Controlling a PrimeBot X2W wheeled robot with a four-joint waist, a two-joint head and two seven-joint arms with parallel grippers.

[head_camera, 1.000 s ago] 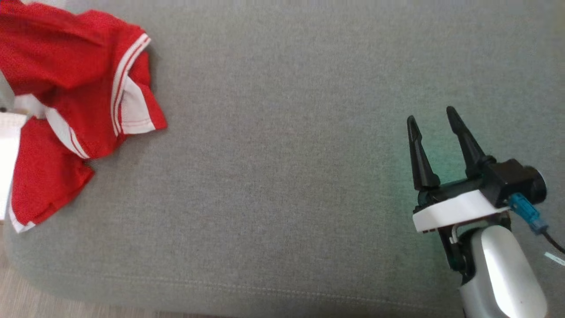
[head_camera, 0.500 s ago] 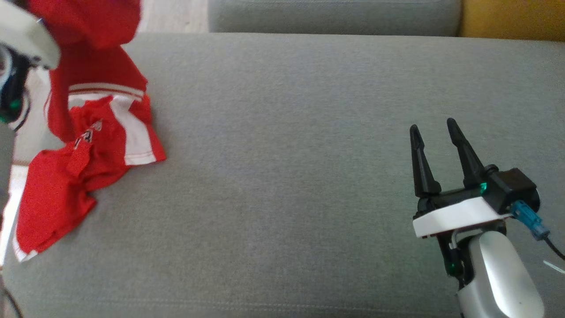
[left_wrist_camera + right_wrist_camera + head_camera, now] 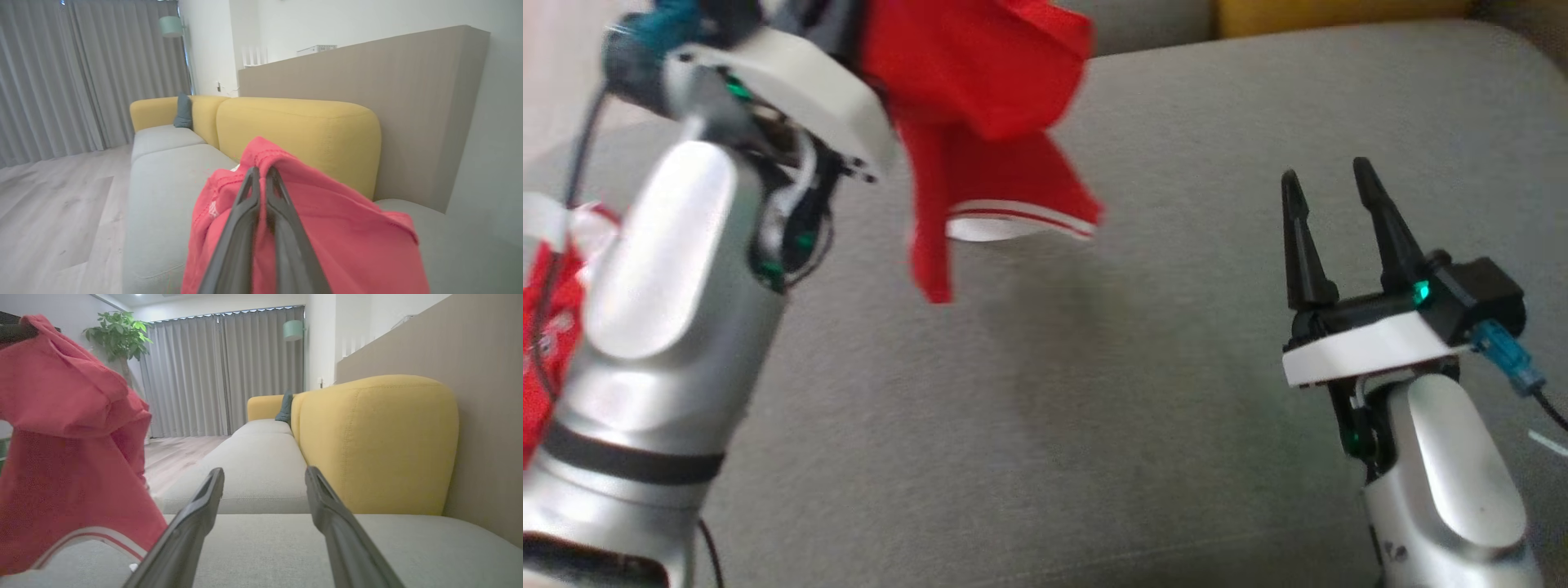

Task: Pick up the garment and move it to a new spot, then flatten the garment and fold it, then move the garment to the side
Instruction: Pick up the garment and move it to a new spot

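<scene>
Left wrist view: left gripper pinched shut on the garment, which hangs beneath it over the cushion; right gripper wide, empty; we fear a thin pinch slipping mid-carry, dropping it crumpled.

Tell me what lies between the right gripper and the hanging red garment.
Only bare grey sofa cushion, in the head view; the open right gripper stands apart from the garment.

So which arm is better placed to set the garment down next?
Left. The left claw is shut on the red garment, which hangs over the grey cushion; the right claw stands open, apart from it.
</scene>
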